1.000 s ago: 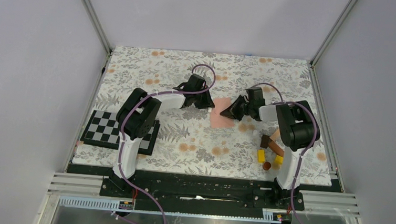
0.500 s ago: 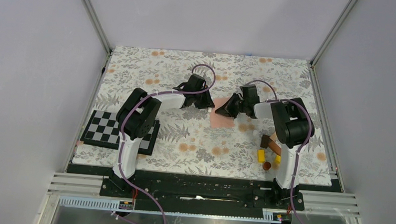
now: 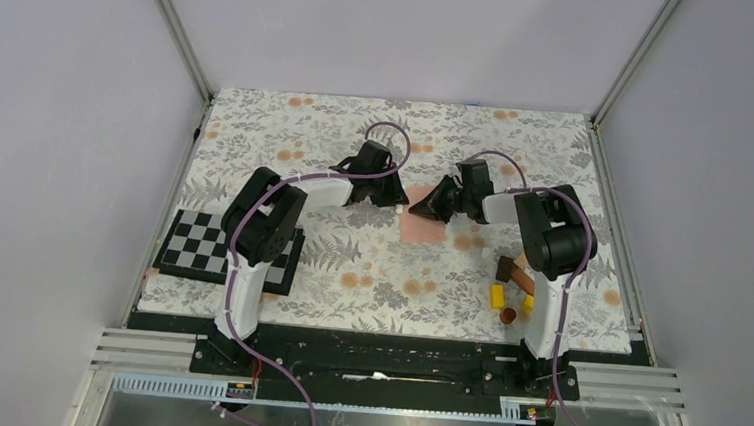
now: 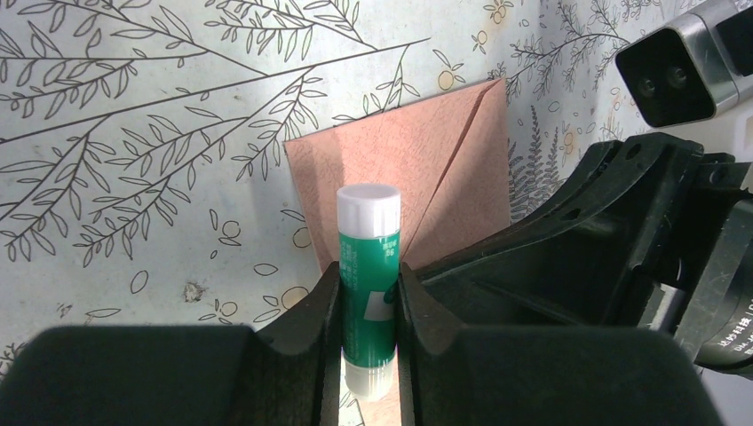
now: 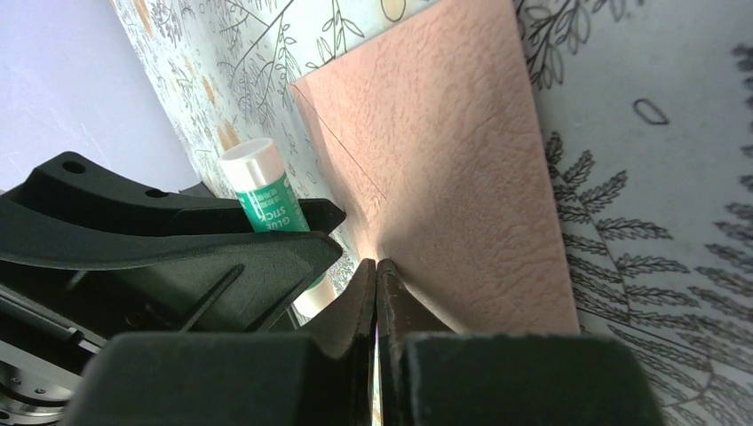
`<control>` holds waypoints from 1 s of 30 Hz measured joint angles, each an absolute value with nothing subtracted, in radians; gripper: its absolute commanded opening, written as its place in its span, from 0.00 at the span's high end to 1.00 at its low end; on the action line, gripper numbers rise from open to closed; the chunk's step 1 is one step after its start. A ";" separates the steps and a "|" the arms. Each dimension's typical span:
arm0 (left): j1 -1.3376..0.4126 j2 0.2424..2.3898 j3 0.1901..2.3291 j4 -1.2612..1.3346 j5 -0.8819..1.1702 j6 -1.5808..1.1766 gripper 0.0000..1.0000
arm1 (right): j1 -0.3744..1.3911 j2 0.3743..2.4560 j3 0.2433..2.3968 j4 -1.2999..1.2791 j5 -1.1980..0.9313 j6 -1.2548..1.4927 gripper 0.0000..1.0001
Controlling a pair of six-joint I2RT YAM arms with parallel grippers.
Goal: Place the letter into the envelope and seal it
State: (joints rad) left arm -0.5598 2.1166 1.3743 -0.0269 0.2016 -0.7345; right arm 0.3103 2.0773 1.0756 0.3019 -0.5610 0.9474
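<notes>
The salmon-pink envelope lies flat on the floral cloth between the two arms, with a diagonal fold line across it in the left wrist view. My left gripper is shut on a green glue stick with a white cap, held at the envelope's left edge. My right gripper is shut, its tips touching the envelope's surface close beside the glue stick. From above, both grippers meet about midway along the envelope's left edge. The letter does not show.
A black-and-white checkerboard lies by the left arm's base. Wooden and yellow blocks sit in a cluster near the right arm's base. Metal frame posts and grey walls enclose the floral cloth.
My right gripper has slid a little left over the envelope, toward the left gripper. The left gripper and glue stick have not moved.
</notes>
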 measured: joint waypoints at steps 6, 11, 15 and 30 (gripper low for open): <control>-0.559 2.117 1.374 -0.027 0.202 -0.735 1.00 | 0.280 2.078 1.075 0.306 -0.561 0.947 1.00; -0.559 2.117 1.374 -0.027 0.202 -0.735 1.00 | 0.241 2.079 1.081 0.305 -0.558 0.947 1.00; -0.559 2.117 1.374 -0.027 0.202 -0.735 1.00 | 0.229 2.085 1.090 0.300 -0.553 0.947 1.00; -0.557 2.118 1.375 -0.027 0.202 -0.740 1.00 | 0.307 2.035 1.021 0.322 -0.516 0.939 1.00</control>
State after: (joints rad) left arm -0.5571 2.1181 1.3746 -0.0269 0.2016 -0.7399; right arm 0.3069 2.0346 1.0206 0.3222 -0.5156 0.9394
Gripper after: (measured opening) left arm 0.223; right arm 0.011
